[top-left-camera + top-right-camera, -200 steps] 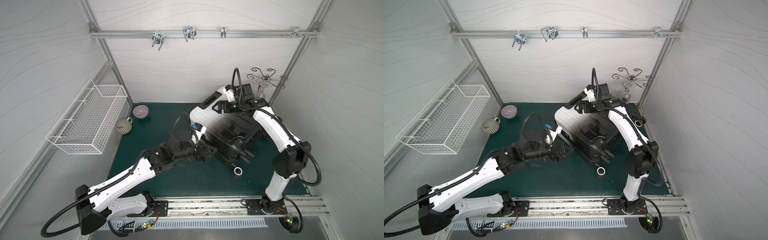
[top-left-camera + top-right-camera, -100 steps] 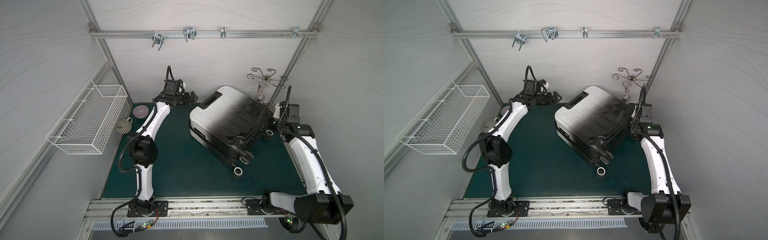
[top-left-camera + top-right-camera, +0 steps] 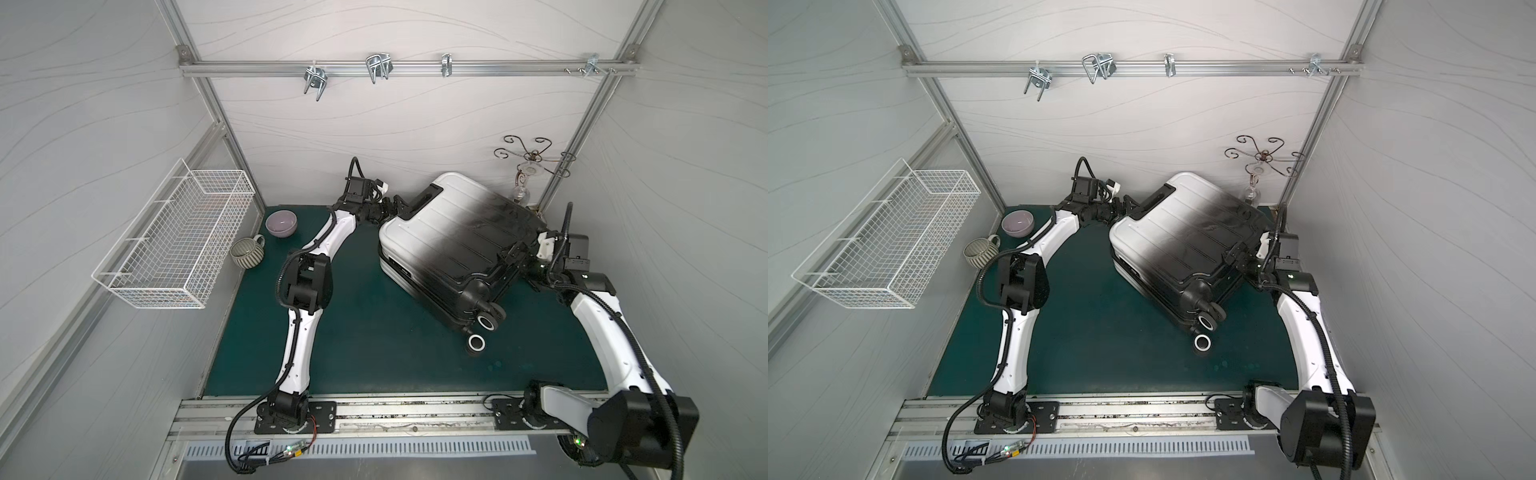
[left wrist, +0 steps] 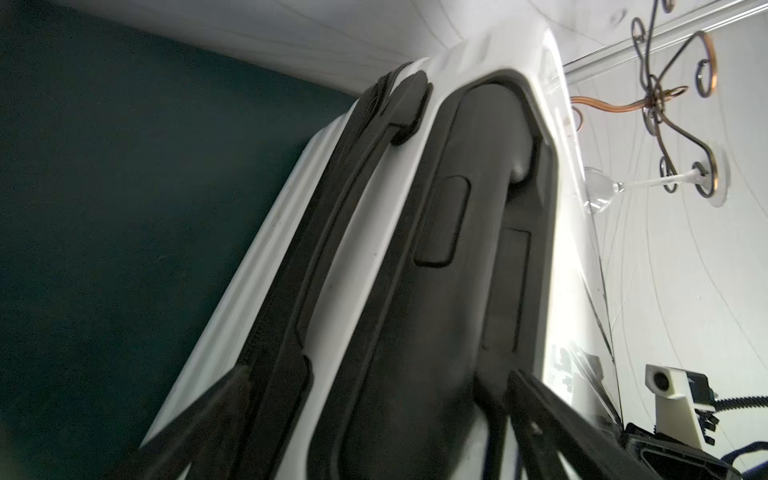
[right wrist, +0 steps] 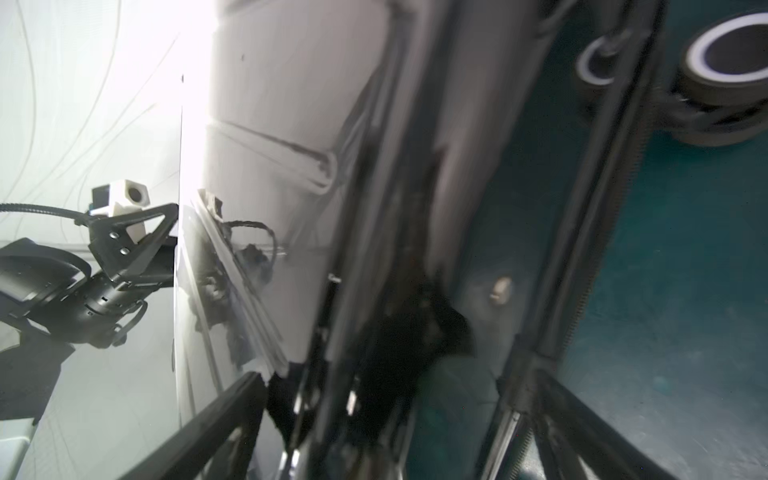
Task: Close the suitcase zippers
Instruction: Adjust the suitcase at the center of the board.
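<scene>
The suitcase lies flat and shut on the green mat, with its white end at the back and its wheels toward the front. My left gripper is open at the white end. In the left wrist view this left gripper straddles the black pull-handle housing; the zippers' track runs beside the carry handle. My right gripper is open against the black side. In the blurred right wrist view the right gripper spans the seam; a zipper track shows there, but no pulls can be made out.
A white wire basket hangs on the left wall. A lilac bowl and a ribbed mug stand at the back left. A wire stand with a hanging glass is behind the suitcase, at the back right corner.
A second ago both arms lay across the suitcase. They have swung out to its two sides; the left gripper has closed in on the white end, the right on the black side.
</scene>
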Motion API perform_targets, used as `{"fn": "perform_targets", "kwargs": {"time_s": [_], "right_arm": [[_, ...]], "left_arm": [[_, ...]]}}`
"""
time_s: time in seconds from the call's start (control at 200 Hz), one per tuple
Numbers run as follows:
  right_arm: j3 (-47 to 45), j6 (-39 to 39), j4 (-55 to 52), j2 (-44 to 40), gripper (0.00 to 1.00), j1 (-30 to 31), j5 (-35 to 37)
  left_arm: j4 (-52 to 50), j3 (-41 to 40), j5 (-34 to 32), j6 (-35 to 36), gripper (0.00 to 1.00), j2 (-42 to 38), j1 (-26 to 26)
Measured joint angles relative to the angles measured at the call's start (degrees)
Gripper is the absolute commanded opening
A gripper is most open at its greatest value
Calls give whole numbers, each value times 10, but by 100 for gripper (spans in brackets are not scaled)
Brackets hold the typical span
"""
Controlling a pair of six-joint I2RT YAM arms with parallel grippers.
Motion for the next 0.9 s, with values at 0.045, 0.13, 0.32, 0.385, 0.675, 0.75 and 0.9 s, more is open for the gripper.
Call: {"fn": "perform_targets", "kwargs": {"time_s": [0.045,0.13,0.32,0.385,0.675,0.75,0.9], "right_arm": [[0,-1,5,10,99,8,-4],[2,0,8,18,99,14,-1],[12,0,36,44,99,64,36],[20,-1,49,58,99,85,49],[68,-17,83,127,99,163,91],[82,-26,84,140,99,170,84],[93,-49,95,150,99,182,55]], "left_arm": [[36,-38,9,-12,89,-20,2],[98,-123,13,-24,88,-64,9],[162,-322,7,-33,87,-188,31],[161,-357,0,-28,86,-221,41],[149,-543,-89,-7,85,-423,62],[104,-574,-119,12,86,-473,63],[-102,-527,-173,67,84,-510,63]]}}
